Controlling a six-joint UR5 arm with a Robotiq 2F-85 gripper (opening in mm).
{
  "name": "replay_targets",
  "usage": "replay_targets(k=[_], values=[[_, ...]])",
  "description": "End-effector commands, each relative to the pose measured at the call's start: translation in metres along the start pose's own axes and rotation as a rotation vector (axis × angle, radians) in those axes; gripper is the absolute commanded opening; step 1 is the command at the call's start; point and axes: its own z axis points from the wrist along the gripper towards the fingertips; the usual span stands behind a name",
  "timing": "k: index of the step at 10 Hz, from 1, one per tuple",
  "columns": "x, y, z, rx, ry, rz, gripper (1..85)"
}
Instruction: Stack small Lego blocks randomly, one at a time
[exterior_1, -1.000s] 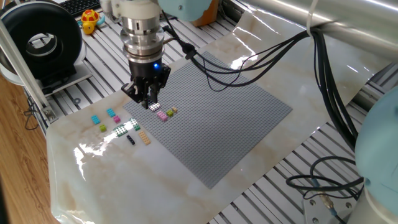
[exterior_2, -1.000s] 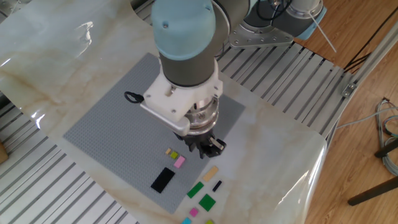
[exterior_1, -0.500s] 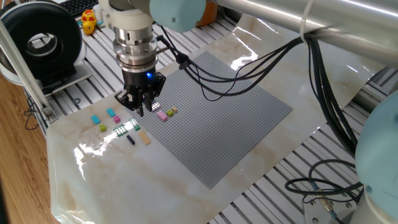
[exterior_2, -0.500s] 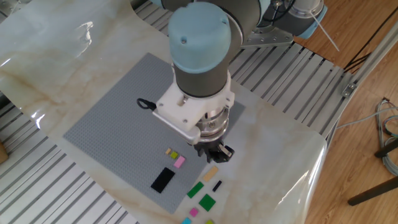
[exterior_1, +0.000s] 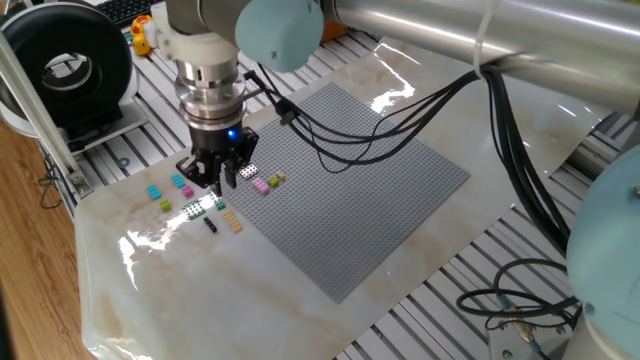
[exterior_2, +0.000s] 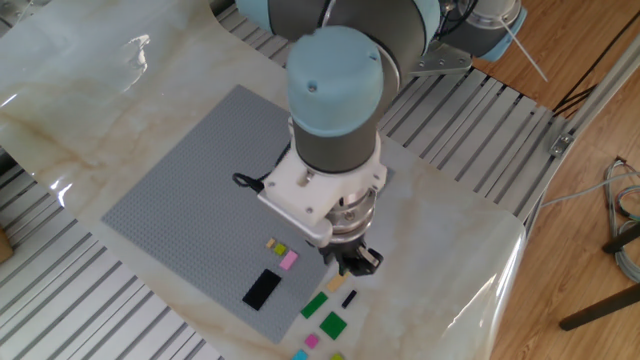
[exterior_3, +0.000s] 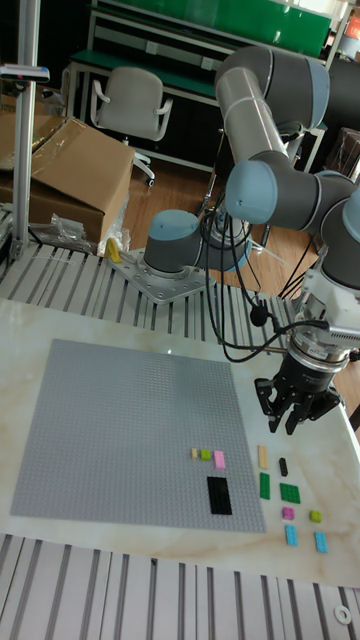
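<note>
My gripper (exterior_1: 212, 180) hangs open and holds nothing, above the marble just off the grey baseplate (exterior_1: 350, 190). Under and beside it lie loose small Lego blocks: a cyan one (exterior_1: 154, 192), a pink one (exterior_1: 178, 181), a lime one (exterior_1: 165, 205), a black one (exterior_1: 210, 226) and a tan one (exterior_1: 233, 222). A pink block (exterior_1: 261, 184) and an olive one (exterior_1: 276, 179) sit on the baseplate edge. In the other fixed view my gripper (exterior_2: 352, 265) partly hides the tan block (exterior_2: 337, 284). From the tall fixed view, my gripper (exterior_3: 293, 420) hovers just above the tan block (exterior_3: 263, 456) and the black block (exterior_3: 283, 466).
A flat black plate (exterior_3: 219, 495) lies on the baseplate (exterior_3: 120, 420) near its front edge. Black cables (exterior_1: 380, 120) trail from the wrist over the plate. A black reel (exterior_1: 70, 70) stands at the back left, off the marble.
My gripper has moved off the baseplate edge, away from the pink and olive blocks, to above the loose blocks on the marble. The blocks have not moved.
</note>
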Motion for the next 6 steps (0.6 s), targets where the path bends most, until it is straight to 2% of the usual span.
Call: replay_targets(k=[1,4,6], values=[[0.003,0.002,0.002,-0.002,0.006,0.002,30.0],[-0.001,0.004,0.002,-0.012,-0.008,0.016,30.3],[-0.014,0.016,0.021,-0.013,-0.034,0.034,31.0]])
